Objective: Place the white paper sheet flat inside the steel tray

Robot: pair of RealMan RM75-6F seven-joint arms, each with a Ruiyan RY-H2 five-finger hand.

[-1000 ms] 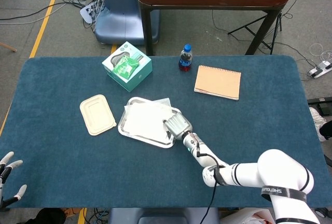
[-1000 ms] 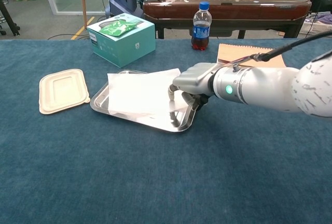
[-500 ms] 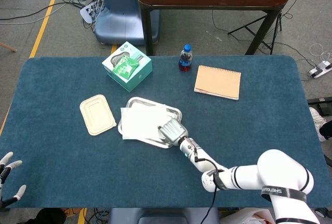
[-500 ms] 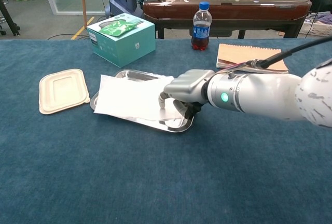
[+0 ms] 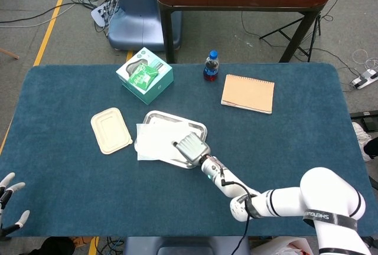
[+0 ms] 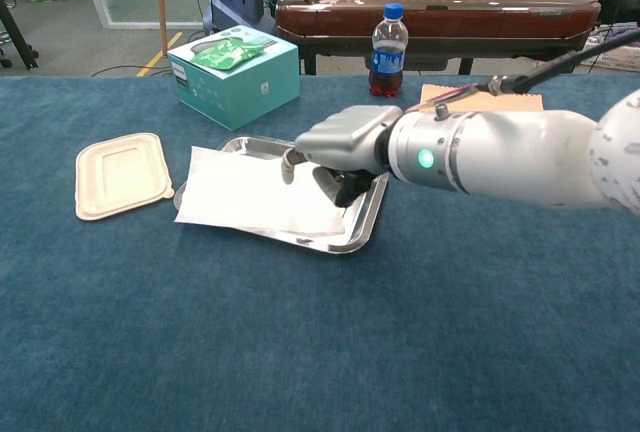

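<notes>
Over the steel tray (image 5: 199, 130) mid-desk, the right hand (image 5: 190, 147) is lifting clear of the white paper sheet (image 5: 155, 140): a second ago it was pressing the sheet's right part down, and half a second ago it was dragging it left. Now, in the chest view, the hand (image 6: 335, 152) is hovering above the sheet (image 6: 255, 192), fingers (image 6: 288, 164) curled downward, grasping nothing that I can see. The sheet is lying mostly in the tray (image 6: 368, 214), but its left edge is spilling over the left rim onto the blue desk (image 5: 71, 172), just short of the beige lid (image 5: 110, 130). So it's overshot left and isn't flat inside yet; I'd judge a nudge back right is needed. The left hand (image 5: 10, 202) is idling at the near left corner, fingers spread, holding nothing.
</notes>
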